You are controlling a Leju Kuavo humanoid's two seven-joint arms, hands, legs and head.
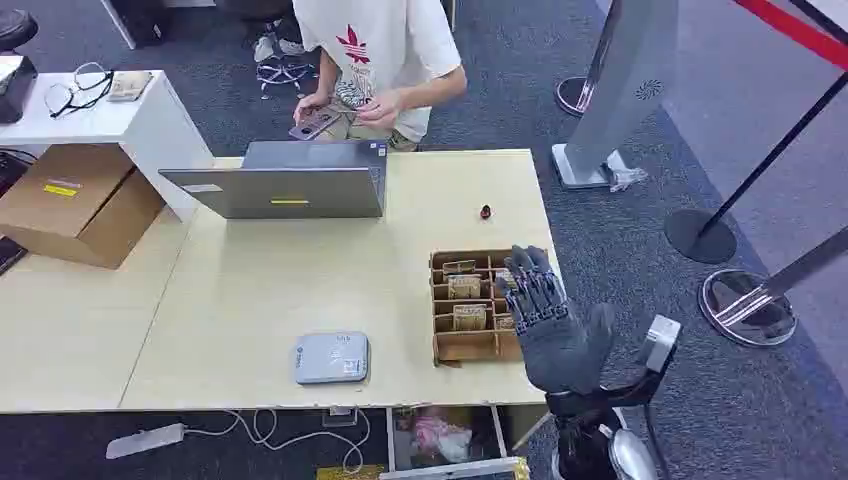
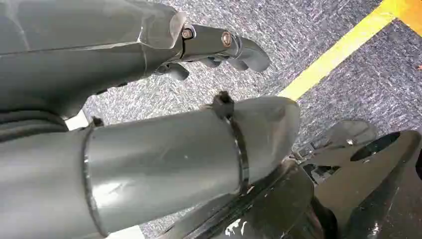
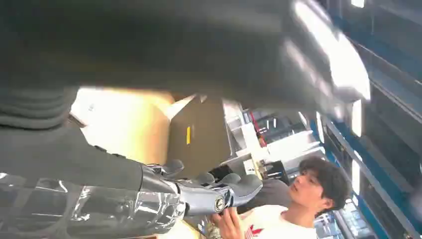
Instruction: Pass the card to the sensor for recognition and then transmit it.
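The right hand [image 1: 545, 320] is hovering with fingers spread, holding nothing, over the card box [image 1: 468, 305] at four o'clock on the table [image 1: 250, 290], sensor [image 1: 331, 358] sitting at six; left hand [image 2: 209, 50] is hanging with extended fingers

Shirt [image 1: 375, 40]: white, with a red three-leaf logo and a line of dark lettering under it, too small to read.
Laptop [image 1: 290, 180]: a yellow sticker on the lid and a pale label near its left corner, no words legible.
Cardboard box [image 1: 75, 205]: a yellow label on top, print unreadable.
Grey device [image 1: 331, 358]: a small sticker near the corner and faint markings, not legible.
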